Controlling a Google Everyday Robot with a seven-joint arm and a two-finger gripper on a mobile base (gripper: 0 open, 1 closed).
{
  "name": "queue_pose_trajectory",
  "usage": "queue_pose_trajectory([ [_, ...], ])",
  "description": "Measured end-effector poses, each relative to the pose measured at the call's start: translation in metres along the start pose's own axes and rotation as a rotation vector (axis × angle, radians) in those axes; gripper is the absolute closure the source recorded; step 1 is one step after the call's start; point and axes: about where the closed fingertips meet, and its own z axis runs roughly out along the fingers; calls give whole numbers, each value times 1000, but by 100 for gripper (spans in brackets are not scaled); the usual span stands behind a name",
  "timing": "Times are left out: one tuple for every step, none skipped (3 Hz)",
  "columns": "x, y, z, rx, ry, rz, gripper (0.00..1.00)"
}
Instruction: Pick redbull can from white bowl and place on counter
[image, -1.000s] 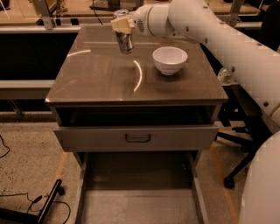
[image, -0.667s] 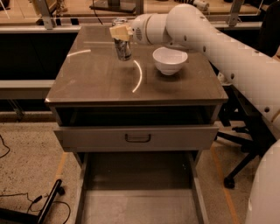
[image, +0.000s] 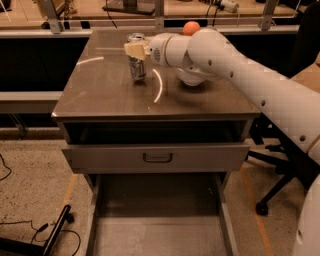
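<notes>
The redbull can (image: 137, 66) is upright at the back middle of the counter (image: 110, 95), its base at or just above the surface. My gripper (image: 135, 49) comes in from the right and is shut on the can's upper part, its cream fingers (image: 133, 50) pressed against it. The white bowl (image: 192, 78) stands to the right of the can, apart from it. My arm hides most of the bowl, so only its lower part shows.
An orange ball (image: 190, 27) shows behind my arm at the counter's back edge. The cabinet's top drawer (image: 157, 157) is pulled out below the front edge. A black office chair (image: 280, 155) stands to the right, and cables lie on the floor at the left.
My gripper has carried the can left and lower, away from the bowl and toward the counter. My arm now covers most of the bowl.
</notes>
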Motion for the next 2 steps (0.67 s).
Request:
queue_pose_trajectory([
  [10, 3, -1, -1, -16, -6, 100],
  [10, 6, 1, -7, -17, -7, 77],
])
